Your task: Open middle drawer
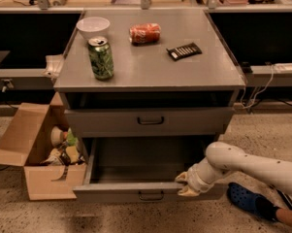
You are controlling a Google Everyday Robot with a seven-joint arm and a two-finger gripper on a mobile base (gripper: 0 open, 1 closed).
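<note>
The middle drawer (111, 192) of the grey cabinet is pulled out toward me, and its dark inside (140, 161) shows with nothing visible in it. Its small dark loop handle (151, 196) sits at the centre of the front. My gripper (185, 185) is at the top edge of that drawer front, right of the handle, at the end of my white arm (252, 166), which comes in from the right. The drawer above it (194, 122) is closed. Anything below the open drawer is hidden.
On the cabinet top (150, 69) stand a green can (101, 58), a white bowl (93, 27), a red can lying on its side (145, 33) and a black flat object (184, 51). An open cardboard box of items (24, 144) stands at the left. A blue shoe (247, 200) is on the floor at the right.
</note>
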